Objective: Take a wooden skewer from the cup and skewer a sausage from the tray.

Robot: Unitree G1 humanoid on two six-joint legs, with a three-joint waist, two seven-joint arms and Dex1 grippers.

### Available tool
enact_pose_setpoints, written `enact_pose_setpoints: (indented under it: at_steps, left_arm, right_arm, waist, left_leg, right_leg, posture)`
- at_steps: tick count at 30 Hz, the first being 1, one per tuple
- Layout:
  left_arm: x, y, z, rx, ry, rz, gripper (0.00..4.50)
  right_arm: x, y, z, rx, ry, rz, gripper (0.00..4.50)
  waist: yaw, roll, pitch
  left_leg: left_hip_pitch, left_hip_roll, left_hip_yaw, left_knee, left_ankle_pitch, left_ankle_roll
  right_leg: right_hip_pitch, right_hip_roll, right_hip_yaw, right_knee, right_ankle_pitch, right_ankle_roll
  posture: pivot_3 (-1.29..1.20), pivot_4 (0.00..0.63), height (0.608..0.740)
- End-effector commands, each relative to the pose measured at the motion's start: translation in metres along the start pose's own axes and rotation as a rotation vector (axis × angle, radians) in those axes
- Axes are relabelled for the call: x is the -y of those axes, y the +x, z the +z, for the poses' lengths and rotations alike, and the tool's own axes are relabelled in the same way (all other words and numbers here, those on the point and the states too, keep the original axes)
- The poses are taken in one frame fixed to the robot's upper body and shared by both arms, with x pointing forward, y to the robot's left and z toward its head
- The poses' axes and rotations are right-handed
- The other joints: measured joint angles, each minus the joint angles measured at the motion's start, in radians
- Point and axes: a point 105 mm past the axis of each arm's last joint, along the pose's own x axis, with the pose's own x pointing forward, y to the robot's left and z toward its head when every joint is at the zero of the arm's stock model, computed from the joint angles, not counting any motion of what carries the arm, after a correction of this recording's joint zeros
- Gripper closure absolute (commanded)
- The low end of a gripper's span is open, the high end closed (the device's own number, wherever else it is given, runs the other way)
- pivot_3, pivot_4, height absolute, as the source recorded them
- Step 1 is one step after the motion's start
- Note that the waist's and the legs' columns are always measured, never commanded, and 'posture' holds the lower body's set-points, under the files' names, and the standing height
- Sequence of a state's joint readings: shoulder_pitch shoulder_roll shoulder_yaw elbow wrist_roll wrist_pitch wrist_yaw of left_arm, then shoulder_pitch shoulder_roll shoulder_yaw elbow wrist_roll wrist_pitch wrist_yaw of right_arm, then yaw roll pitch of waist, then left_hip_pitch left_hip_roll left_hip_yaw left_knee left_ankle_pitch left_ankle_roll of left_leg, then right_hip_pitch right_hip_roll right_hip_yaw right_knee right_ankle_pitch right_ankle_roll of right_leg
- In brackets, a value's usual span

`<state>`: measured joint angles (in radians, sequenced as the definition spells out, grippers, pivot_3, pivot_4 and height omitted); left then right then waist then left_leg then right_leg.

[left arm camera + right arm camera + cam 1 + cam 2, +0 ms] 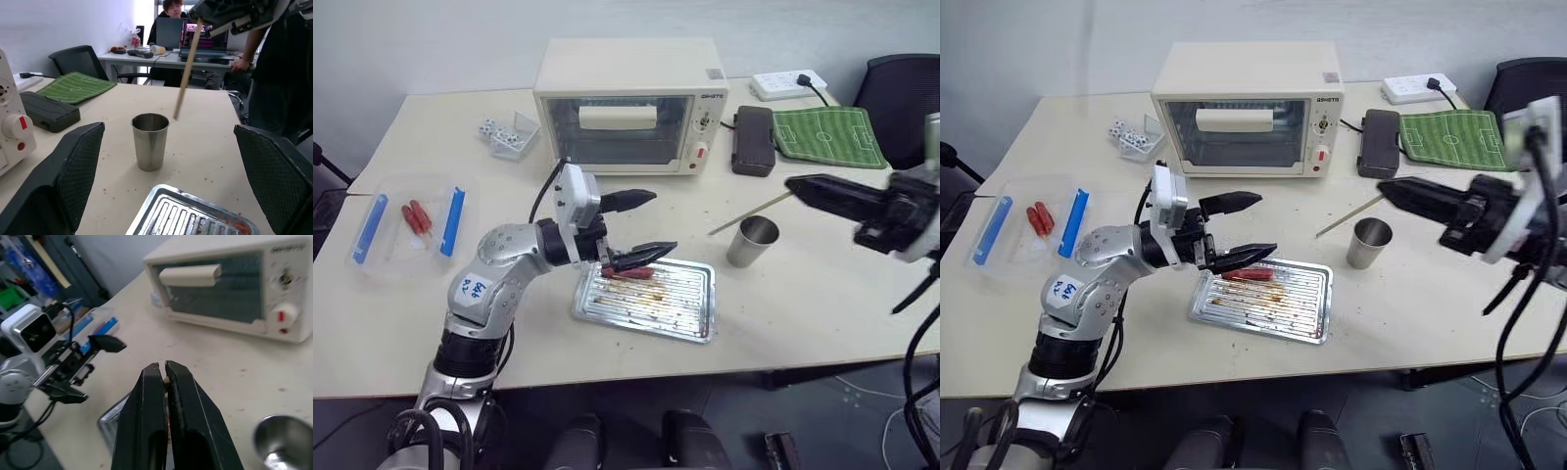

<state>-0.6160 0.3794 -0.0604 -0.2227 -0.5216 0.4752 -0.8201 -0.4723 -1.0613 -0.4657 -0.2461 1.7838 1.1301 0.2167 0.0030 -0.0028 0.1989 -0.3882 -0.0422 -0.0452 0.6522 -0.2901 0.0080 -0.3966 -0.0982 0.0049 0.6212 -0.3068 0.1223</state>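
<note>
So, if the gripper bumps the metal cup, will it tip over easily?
Probably yes. The cup stands upright and looks empty in the left wrist view, so likely light. It is taller than wide, narrowing toward its base, so a high knock may topple it. On the smooth table it could slide first.

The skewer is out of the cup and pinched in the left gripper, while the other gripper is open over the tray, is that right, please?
Not quite: the right gripper pinches the skewer, lifted above the cup, as the left eye view shows. The left gripper is the open one over the tray.
</note>
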Motion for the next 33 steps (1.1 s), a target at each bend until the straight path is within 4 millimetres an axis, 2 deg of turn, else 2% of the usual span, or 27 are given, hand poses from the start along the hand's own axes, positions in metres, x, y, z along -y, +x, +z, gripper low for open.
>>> enact_pose_setpoints:
  at_steps: [1, 8, 12, 19, 21, 25, 33]
  left_arm:
    - [0.006, 0.007, 0.013, 0.037, 0.059, -0.030, 0.00]
    - [0.004, 0.008, 0.016, 0.068, 0.053, 0.004, 0.00]
    - [-0.002, 0.009, 0.025, 0.094, 0.063, 0.035, 0.00]
    - [-0.001, 0.006, 0.039, 0.169, 0.031, 0.036, 0.00]
    - [-0.001, 0.005, 0.041, 0.196, 0.003, 0.037, 0.40]
    - [0.000, 0.007, 0.041, 0.201, -0.017, 0.032, 1.48]
    - [-0.006, 0.005, 0.036, 0.182, -0.017, 0.049, 1.48]
  right_arm:
    - [-0.014, 0.013, 0.018, 0.080, 0.102, 0.129, 4.47]
    - [-0.012, 0.035, 0.014, 0.098, 0.200, 0.198, 4.47]
    - [-0.011, 0.043, 0.010, 0.100, 0.234, 0.212, 4.47]
    - [-0.006, 0.049, 0.020, 0.173, 0.306, 0.242, 4.47]
    - [-0.004, 0.050, 0.025, 0.202, 0.328, 0.257, 4.50]
    - [-0.005, 0.050, 0.027, 0.208, 0.336, 0.271, 4.50]
    - [-0.011, 0.048, 0.026, 0.201, 0.325, 0.313, 4.50]
  waist:
    - [-0.001, 0.000, 0.000]
    - [0.002, -0.001, 0.001]
    - [0.005, -0.001, 0.001]
    - [0.008, -0.001, 0.001]
    - [0.008, -0.001, 0.001]
    - [0.010, -0.001, 0.001]
    - [0.010, -0.001, 0.001]
  left_leg:
    - [0.000, 0.000, 0.000, 0.001, 0.000, 0.000]
    - [-0.002, 0.001, 0.000, 0.001, 0.000, -0.001]
    - [-0.003, 0.000, 0.000, 0.001, 0.001, -0.001]
    - [-0.003, 0.001, 0.001, 0.001, 0.001, -0.002]
    - [-0.003, 0.001, 0.000, 0.001, 0.001, -0.002]
    - [-0.003, 0.001, 0.000, 0.000, 0.001, -0.002]
    - [-0.004, 0.001, 0.001, 0.000, 0.001, -0.002]
  right_leg:
    - [0.000, 0.000, 0.000, 0.000, 0.000, 0.001]
    - [-0.001, 0.000, 0.000, -0.002, 0.001, 0.001]
    - [-0.001, 0.000, 0.000, -0.003, 0.001, 0.001]
    - [-0.002, 0.000, 0.000, -0.003, 0.001, 0.001]
    - [-0.002, 0.000, 0.000, -0.003, 0.001, 0.001]
    - [-0.002, 0.000, 0.000, -0.003, 0.001, 0.001]
    - [-0.002, 0.000, 0.000, -0.003, 0.001, 0.001]
  posture:
    - [0.00, 0.150, 0.740]
    - [0.00, 0.150, 0.740]
    - [0.00, 0.150, 0.740]
    - [0.00, 0.150, 0.740]
    - [0.00, 0.150, 0.740]
    - [0.00, 0.150, 0.740]
    - [0.00, 0.150, 0.740]
